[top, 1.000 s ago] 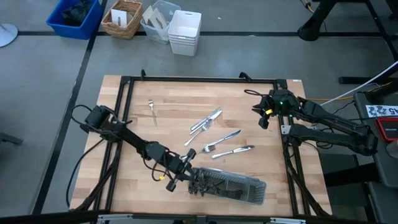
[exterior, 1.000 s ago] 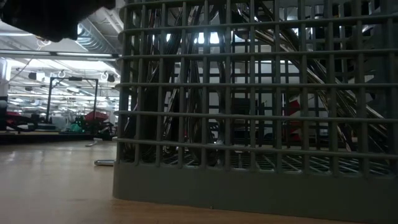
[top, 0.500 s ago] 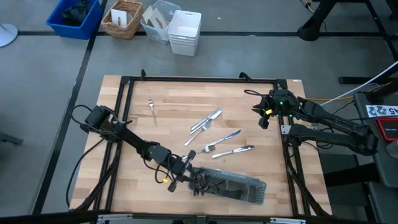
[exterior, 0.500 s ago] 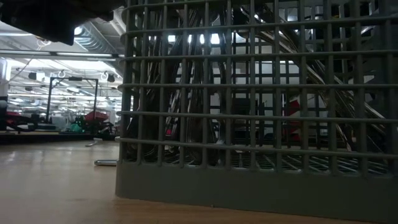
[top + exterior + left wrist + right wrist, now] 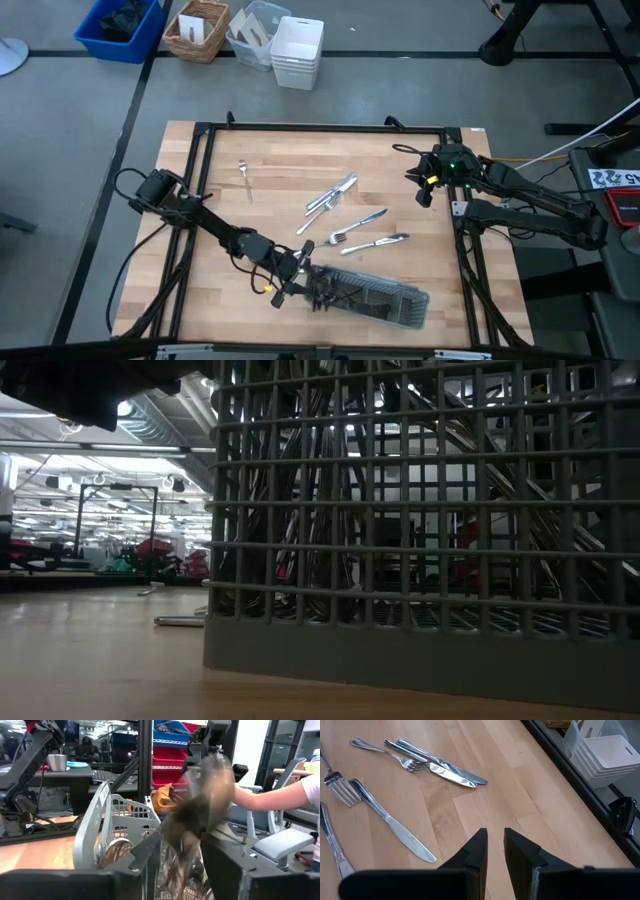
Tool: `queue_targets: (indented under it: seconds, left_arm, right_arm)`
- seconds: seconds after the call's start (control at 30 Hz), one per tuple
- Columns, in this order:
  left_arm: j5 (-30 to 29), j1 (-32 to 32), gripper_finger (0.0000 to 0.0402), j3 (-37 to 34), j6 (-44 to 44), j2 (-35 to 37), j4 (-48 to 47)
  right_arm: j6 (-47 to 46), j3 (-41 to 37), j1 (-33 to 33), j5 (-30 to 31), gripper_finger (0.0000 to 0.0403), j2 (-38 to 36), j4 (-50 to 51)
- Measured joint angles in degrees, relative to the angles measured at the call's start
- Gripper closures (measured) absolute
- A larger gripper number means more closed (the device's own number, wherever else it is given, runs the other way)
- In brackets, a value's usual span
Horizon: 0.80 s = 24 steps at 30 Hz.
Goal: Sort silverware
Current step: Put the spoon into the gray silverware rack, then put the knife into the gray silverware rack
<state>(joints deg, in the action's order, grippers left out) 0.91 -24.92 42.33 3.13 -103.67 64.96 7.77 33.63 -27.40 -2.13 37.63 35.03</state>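
Note:
A long dark grey mesh tray (image 5: 372, 298) lies near the table's front edge and fills the low view (image 5: 420, 560). Silverware stands slanted inside it (image 5: 300, 510). My left gripper (image 5: 298, 280) is level at the tray's left end, open (image 5: 182, 845). A blurred brownish thing (image 5: 200, 815) shows between its fingers, over the tray's wall (image 5: 97, 830). Loose silverware lies flat mid-table: a fork (image 5: 243, 172), a crossed group (image 5: 330, 195), two knives (image 5: 362, 219) and another fork (image 5: 378, 243). My right gripper (image 5: 425, 190) hangs at the right, its fingers a narrow gap apart (image 5: 495, 840), holding nothing. My left gripper comes level at the tray's left end from the table's left. The thing between its fingers is blurred, and I cannot tell whether a finger (image 5: 145, 852) touches it or the tray.
A black frame (image 5: 210, 130) runs around the wooden table. Beyond the far edge stand a blue bin (image 5: 120, 25), a wicker basket (image 5: 197, 30) and white bins (image 5: 297, 50). A person's arm (image 5: 270, 797) shows in the room behind. Knives and forks (image 5: 400, 832) lie before my right gripper.
The tray has slid a little toward the table's right, as the low view shows by its left end wall. My left arm has lowered and turned a little; my right arm has stayed in place.

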Motion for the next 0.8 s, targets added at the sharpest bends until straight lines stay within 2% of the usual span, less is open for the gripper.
queue_targets:
  seconds: [0.23,0.4,0.63,0.8]
  left_arm:
    - [0.04,-0.24,0.0259,-0.09,5.16,3.44,-0.99]
    - [0.17,-0.27,0.0259,-0.09,5.34,8.13,-7.07]
    - [-0.38,1.63,0.0259,-0.09,0.92,19.15,-23.49]
    - [-6.56,5.74,0.0259,-0.09,7.44,28.53,-39.99]
  right_arm:
    - [0.00,-0.02,0.00,-0.02,0.0338,0.00,-0.02]
    - [-0.01,0.00,0.00,-0.02,0.0338,0.00,0.01]
    - [-0.05,0.00,0.00,-3.80,0.0338,0.00,0.02]
    - [-0.04,0.00,0.00,-5.42,0.0338,0.00,0.04]
